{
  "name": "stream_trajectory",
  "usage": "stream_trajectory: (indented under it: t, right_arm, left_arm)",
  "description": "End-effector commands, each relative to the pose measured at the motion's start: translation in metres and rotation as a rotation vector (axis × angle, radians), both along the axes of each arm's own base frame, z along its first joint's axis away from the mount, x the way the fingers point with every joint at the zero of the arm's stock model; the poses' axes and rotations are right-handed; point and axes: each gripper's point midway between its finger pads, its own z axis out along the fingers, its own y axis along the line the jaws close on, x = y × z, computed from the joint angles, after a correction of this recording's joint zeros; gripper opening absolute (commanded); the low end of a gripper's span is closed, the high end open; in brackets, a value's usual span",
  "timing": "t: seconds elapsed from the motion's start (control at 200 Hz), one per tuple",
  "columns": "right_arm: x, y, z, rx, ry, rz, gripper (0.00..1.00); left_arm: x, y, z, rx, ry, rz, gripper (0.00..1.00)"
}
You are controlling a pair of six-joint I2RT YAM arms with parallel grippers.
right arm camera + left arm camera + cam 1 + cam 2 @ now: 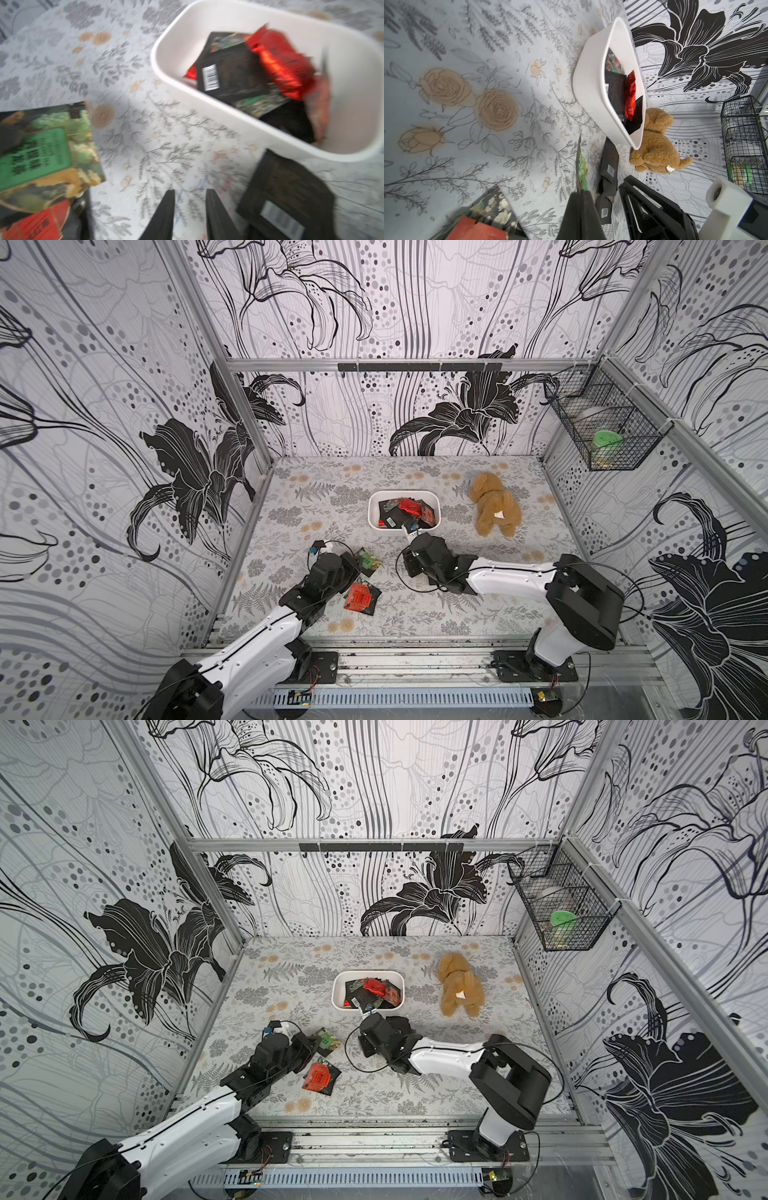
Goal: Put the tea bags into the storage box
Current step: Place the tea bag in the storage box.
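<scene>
Storage box (375, 512) top open; tea bags (411, 508) spread over most of its length. Right gripper (190, 192), jaws apart, blocks box's near rim; black tea bag (286, 193) lies just beside that wall. Plush dog (494, 506) right of box, gap between. Table (316, 506) left of, behind box free.

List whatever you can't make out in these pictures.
Tea bags in the storage box: count unclear, overlapping; tiny in top views, blurred in right wrist view.
Green-label tea bag: print smeared by blur, right wrist view.
Wire basket: mesh obscures contents, both top views.
</scene>
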Motion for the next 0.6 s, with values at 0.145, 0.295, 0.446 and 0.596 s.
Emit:
stream_trajectory:
  t: [0.145, 0.295, 0.446, 0.596]
  right_arm:
    - [0.025, -0.072, 0.012, 0.101, -0.032, -0.263, 0.39]
    - [0.026, -0.086, 0.013, 0.116, -0.034, -0.300, 0.41]
    - [0.025, -0.091, 0.013, 0.130, -0.038, -0.310, 0.42]
    - [0.026, -0.096, 0.016, 0.131, -0.061, -0.322, 0.43]
  left_arm:
    - [0.050, -0.013, 0.073, 0.204, -0.101, -0.031, 0.00]
    - [0.091, -0.051, 0.093, 0.243, -0.129, -0.093, 0.00]
    - [0.135, -0.086, 0.093, 0.278, -0.139, -0.129, 0.00]
    - [0.175, -0.113, 0.073, 0.314, -0.114, -0.153, 0.00]
